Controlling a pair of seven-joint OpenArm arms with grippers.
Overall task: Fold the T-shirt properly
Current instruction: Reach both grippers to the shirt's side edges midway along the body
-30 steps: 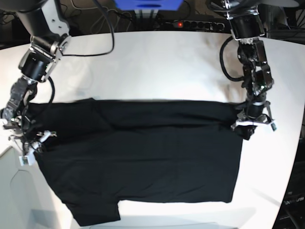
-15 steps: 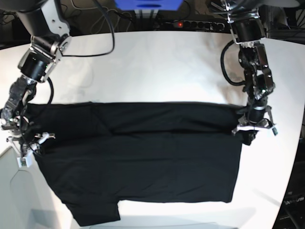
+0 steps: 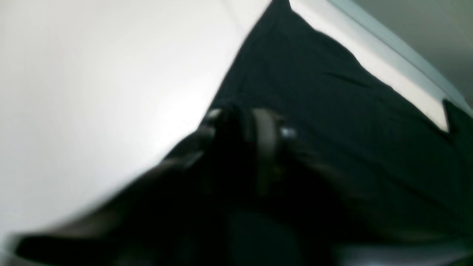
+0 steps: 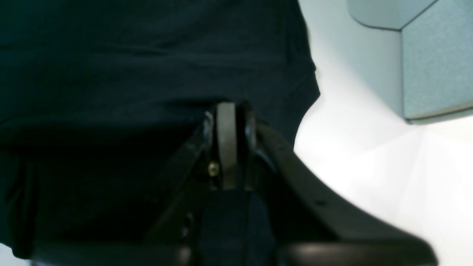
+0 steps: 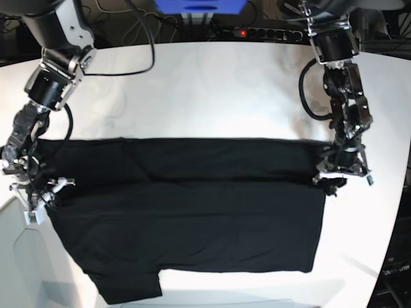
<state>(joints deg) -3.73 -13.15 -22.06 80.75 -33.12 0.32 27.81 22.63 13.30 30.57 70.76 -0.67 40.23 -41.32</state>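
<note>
The black T-shirt lies spread on the white table, with its far part folded over toward the front; no print or label shows. My left gripper is at the shirt's right edge, opening at the black cloth. In the blurred left wrist view its fingertips are slightly apart at the shirt. My right gripper is at the shirt's left edge, shut on cloth. In the right wrist view its fingertips are closed on the shirt.
A power strip, cables and a blue box lie beyond the table's back edge. A grey-blue panel stands at the front left and also shows in the right wrist view. The shirt's sleeve reaches the front edge.
My left gripper has moved a little toward the table's front with the cloth, and the shirt's folded far edge has come forward with it. My right gripper has barely moved.
</note>
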